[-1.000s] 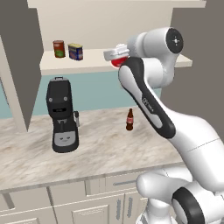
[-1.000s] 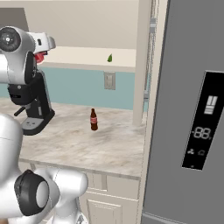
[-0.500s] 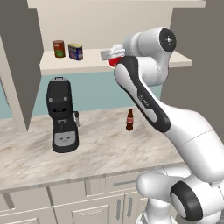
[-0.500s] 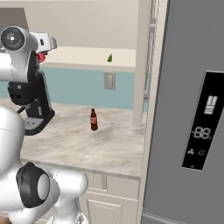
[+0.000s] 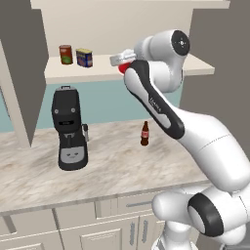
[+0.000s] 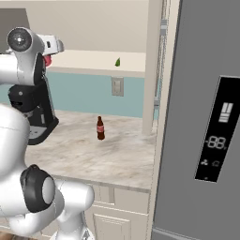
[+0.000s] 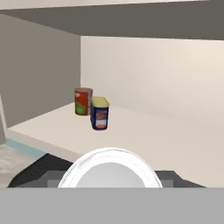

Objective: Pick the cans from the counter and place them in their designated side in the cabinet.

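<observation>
Red can (image 7: pixel 110 168) betw. gripper (image 5: pixel 122 62) jaws

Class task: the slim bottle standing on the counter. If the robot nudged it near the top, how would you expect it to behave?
The bottle is tall and narrow on a small base, so a high push would probably tip it. Being round, it would then likely roll across the flat counter. Nothing stands close beside it to stop it.

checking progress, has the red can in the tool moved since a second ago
Yes. The red can has shifted left along the shelf, closer to the blue can.
</observation>
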Controlling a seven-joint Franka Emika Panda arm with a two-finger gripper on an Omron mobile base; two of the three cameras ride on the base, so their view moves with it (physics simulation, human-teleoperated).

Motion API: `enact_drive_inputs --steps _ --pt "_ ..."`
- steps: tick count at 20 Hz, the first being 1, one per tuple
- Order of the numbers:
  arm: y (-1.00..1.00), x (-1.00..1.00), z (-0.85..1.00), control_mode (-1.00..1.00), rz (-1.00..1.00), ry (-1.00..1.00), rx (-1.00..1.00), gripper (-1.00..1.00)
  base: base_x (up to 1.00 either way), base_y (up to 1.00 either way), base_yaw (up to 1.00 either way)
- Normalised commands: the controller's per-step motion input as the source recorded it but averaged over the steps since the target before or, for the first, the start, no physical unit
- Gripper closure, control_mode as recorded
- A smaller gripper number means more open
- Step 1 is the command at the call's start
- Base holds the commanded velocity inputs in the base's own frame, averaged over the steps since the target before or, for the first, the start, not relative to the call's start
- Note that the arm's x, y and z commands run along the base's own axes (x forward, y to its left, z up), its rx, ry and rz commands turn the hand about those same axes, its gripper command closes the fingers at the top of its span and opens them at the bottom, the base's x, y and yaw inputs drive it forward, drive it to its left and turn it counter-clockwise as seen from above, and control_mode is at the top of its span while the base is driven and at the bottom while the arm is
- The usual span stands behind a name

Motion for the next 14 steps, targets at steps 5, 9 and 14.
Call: enact_drive_inputs --steps 5,9,14 --pt "0.06 0.26 -0.03 -1.00 0.00 0.01 0.00 1.00 0.00 0.00 0.00" --pt "0.06 0.25 -0.02 -1.00 0.00 0.01 0.00 1.00 0.00 0.00 0.00" --pt "0.06 0.25 -0.01 -1.00 0.00 0.01 0.00 1.00 0.00 0.00 0.00"
